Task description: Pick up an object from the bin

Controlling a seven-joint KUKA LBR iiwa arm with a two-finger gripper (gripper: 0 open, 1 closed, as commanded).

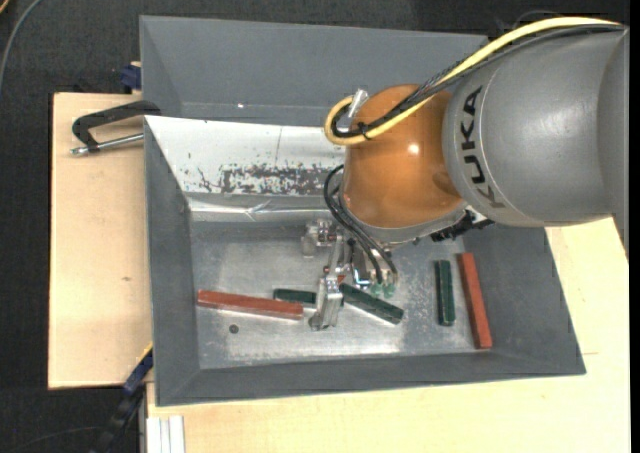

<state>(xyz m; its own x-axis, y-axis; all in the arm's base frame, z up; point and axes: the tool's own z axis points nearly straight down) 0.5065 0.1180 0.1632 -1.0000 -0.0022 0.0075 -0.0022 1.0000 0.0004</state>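
The arm comes in from the upper right of the frame, its orange cover hanging over the middle of the bin, with a yellow cable looped across the top of it. Below the cover, the gripper is down at the bin floor, lower centre of the frame. It stands on or at two dark green bars, the left one nearly level and the right one slanting down toward the right. These look like two bars, though the gripper covers the place between them, so that is not certain. Whether the gripper is open, closed or clamped on a bar cannot be told from here.

A red bar lies level just left of the gripper, its right end close to the nearly level green bar's left end. Well apart, at the lower right of the floor, a right green bar and a right red bar lie side by side, both running up and down the frame.
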